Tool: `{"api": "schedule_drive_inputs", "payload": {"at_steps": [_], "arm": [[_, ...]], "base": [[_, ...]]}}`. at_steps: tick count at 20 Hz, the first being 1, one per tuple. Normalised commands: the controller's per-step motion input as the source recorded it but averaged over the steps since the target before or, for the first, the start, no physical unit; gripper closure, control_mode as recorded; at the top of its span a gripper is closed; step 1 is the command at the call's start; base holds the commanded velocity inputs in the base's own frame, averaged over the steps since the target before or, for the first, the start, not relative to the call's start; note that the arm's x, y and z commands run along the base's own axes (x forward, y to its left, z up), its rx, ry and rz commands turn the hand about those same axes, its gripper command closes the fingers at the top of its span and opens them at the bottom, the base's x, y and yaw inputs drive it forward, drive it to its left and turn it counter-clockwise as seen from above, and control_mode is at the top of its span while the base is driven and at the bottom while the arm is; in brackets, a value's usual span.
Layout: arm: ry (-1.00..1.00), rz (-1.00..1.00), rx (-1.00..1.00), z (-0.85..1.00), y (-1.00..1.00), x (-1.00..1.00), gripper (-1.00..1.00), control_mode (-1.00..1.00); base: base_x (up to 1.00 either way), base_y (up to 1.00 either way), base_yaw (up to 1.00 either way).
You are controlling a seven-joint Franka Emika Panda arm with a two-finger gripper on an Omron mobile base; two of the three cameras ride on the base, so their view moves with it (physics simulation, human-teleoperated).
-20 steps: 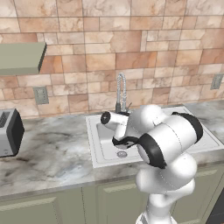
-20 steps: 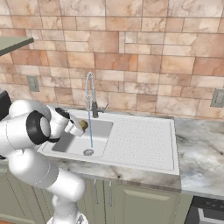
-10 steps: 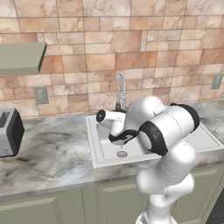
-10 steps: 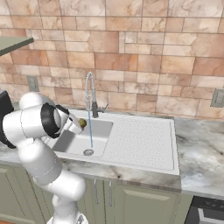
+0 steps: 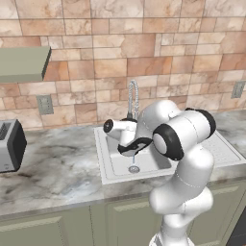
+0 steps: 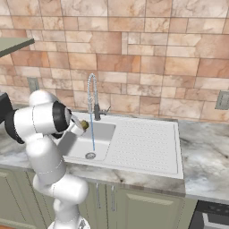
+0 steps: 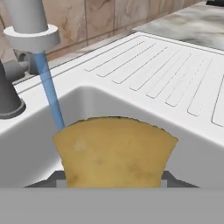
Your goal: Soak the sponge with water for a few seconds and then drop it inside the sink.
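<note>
Sponge (image 7: 114, 151): clamped in the claw (image 6: 80, 126), over the basin, its edge just short of the stream.
Change: arm has swung further left since a second ago; sponge is still beside the stream.
Water (image 7: 49, 93): thin blue line falling from the tap (image 6: 92, 96) to the drain (image 6: 90, 155).
Sink (image 6: 147, 150): holds the running water; ribbed drainboard beyond the claw.
Writing: nothing readable.

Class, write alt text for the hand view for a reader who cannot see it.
A yellow sponge is gripped over the white sink, its upper left edge in front of the thin blue water falling from the tap. The ribbed drainboard lies beyond.
</note>
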Motion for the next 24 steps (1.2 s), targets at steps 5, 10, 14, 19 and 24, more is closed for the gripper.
{"api": "schedule_drive_inputs", "payload": {"at_steps": [5,10,14,19,24], "arm": [[0.00,0.00,-0.03,0.00,0.10,0.01,1.00,-1.00],[0.00,0.00,-0.05,0.00,0.19,0.00,1.00,-1.00],[0.00,-0.01,-0.03,0.00,0.07,0.00,1.00,-1.00],[0.00,-0.01,-0.01,0.00,0.00,0.01,1.00,-1.00],[0.00,-0.01,0.00,-0.03,0.00,0.00,1.00,-1.00]], "base": [[0.00,0.00,0.00],[0.00,0.00,0.00],[0.00,0.00,0.00],[0.00,0.00,0.00],[0.00,0.00,0.00]]}}
